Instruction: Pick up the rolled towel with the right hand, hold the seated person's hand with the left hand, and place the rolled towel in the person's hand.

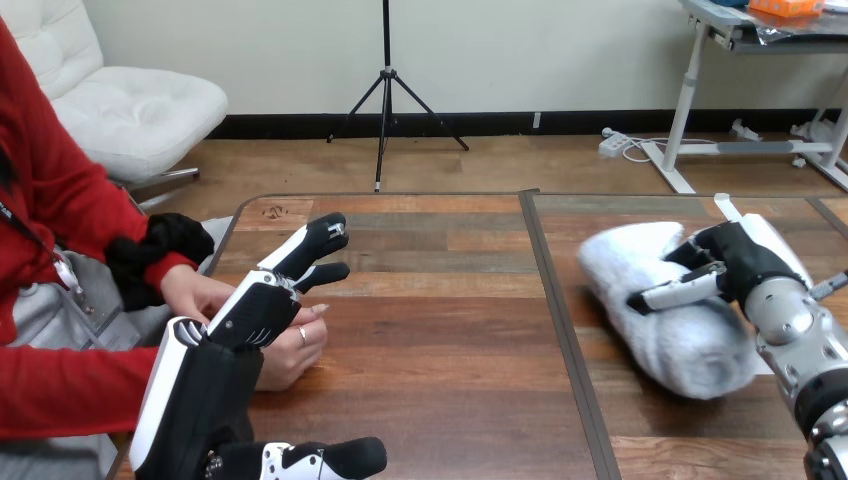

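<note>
The wooden desk (440, 380) has 2 dark seams running front to back. The rolled towel (690, 345) lies between these seams, near the desk's right edge. The right hand (735, 262) sits on the towel's far end, and its fingers (680, 290) are curled round the roll, gripping it. At the desk's left edge, the left hand (255, 315) is over the person's hands (285, 365). Its fingers (315, 235) are extended and slightly spread, not wrapped round them.

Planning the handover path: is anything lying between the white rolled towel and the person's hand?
Nothing on the wooden table between the white rolled towel and the person's hand; the left hand hangs over that hand.
</note>
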Robot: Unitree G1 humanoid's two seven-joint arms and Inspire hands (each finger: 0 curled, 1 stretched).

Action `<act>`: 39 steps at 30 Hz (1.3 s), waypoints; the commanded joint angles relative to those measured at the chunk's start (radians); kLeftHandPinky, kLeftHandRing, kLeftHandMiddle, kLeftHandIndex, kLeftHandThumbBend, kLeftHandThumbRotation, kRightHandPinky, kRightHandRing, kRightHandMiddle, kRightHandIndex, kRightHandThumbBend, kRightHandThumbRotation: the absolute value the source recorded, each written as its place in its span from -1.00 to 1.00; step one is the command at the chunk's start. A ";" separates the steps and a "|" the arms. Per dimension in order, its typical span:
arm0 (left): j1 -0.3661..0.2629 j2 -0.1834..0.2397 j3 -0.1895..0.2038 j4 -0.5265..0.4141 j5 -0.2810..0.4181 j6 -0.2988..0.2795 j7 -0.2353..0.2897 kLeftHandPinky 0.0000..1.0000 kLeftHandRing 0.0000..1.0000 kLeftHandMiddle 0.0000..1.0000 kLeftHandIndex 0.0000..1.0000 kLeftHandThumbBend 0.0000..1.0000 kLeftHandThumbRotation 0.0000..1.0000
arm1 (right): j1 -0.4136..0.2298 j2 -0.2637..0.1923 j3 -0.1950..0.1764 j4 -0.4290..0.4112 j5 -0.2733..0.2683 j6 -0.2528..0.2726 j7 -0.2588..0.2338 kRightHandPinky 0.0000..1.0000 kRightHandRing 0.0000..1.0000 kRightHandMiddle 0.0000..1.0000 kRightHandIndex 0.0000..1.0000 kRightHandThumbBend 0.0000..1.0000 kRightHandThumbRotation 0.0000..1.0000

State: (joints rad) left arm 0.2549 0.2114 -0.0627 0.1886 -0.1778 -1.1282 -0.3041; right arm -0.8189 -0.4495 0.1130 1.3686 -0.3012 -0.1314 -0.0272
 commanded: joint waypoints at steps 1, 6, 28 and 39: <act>-0.057 -0.004 0.004 -0.033 0.002 -0.021 0.001 0.59 0.76 0.80 0.71 1.00 -0.05 | -0.002 0.047 -0.043 -0.070 0.053 -0.080 0.020 -0.20 -0.06 0.02 -0.09 0.57 -1.00; -0.051 -0.002 0.001 -0.039 -0.006 -0.006 0.000 0.60 0.76 0.80 0.70 1.00 -0.06 | 0.012 0.058 -0.088 -0.087 0.112 -0.122 0.050 -0.28 -0.16 -0.05 -0.09 0.51 -1.00; -0.049 0.016 -0.002 -0.032 -0.033 0.006 -0.031 0.56 0.77 0.81 0.73 1.00 -0.04 | 0.120 0.126 -0.232 -0.228 0.336 -0.324 0.212 -0.40 -0.33 -0.14 -0.20 0.29 -1.00; -0.046 0.015 0.002 -0.034 -0.041 0.015 -0.036 0.54 0.76 0.80 0.72 1.00 -0.05 | 0.174 0.168 -0.287 -0.309 0.446 -0.357 0.298 -0.45 -0.36 -0.15 -0.24 0.21 -1.00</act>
State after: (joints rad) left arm 0.2547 0.2179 -0.0630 0.1887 -0.1971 -1.1149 -0.3387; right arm -0.6185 -0.2958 -0.1162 1.1635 0.0836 -0.4453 0.2500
